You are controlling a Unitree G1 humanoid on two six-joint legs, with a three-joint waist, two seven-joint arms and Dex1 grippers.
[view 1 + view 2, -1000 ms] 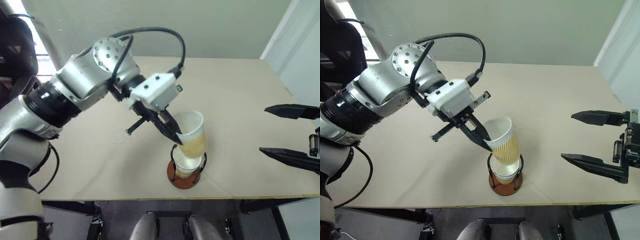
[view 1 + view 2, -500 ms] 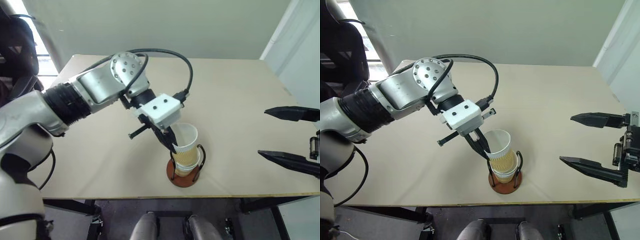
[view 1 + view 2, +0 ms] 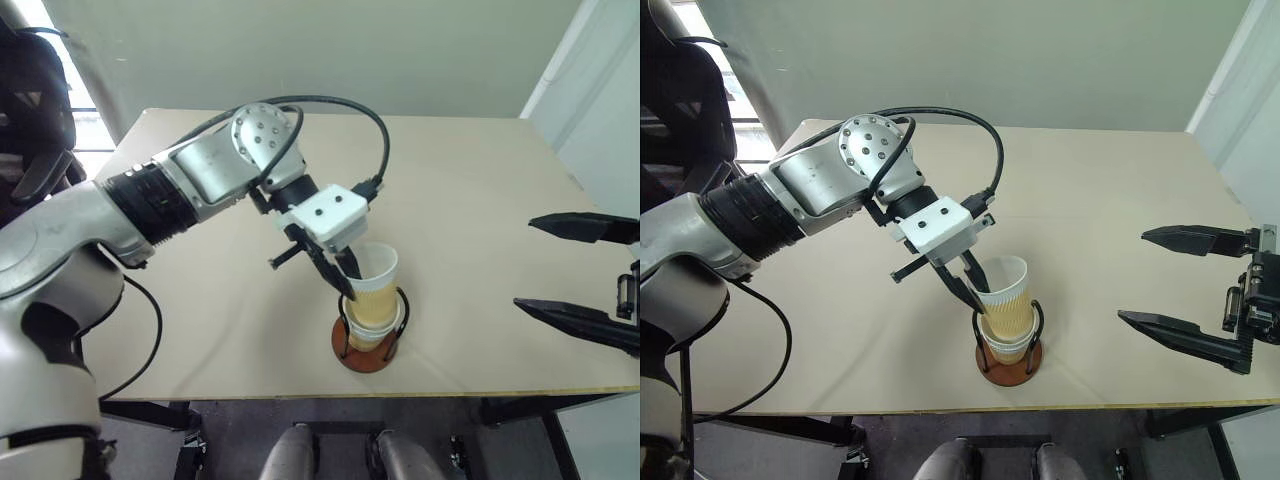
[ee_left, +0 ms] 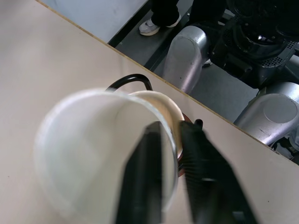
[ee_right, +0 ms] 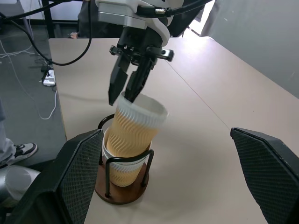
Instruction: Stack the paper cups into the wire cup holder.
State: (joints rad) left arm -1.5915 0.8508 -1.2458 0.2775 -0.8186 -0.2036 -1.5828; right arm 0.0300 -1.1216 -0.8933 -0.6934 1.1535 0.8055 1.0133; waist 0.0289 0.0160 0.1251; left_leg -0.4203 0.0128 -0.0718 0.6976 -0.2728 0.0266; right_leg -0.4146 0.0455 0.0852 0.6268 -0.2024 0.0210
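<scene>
Left gripper (image 3: 978, 295), just below the middle of the head views: fingers (image 5: 115, 84) narrowly parted and astride the left rim of the top paper cup (image 3: 1008, 300). One finger down inside the white mouth, the other outside against the ribbed tan sleeve, with a slim gap between them. Cannot tell whether still pinching the rim.

Top paper cup: seated partly in the lower cups (image 5: 122, 173), tilted, mouth leaning toward the back of the table, much of its sleeve standing above the wire loops.

Lower cups: nested upright inside the wire cup holder (image 5: 124, 195), between its two black loops, on the reddish-brown disc base.

Wire cup holder: lower centre of the head views, near the front edge of the table (image 3: 1120, 180).

Right gripper (image 3: 1132, 276): at the right edge of the head views, spread wide, nothing between the fingers, well apart from the holder and pointing toward it.
</scene>
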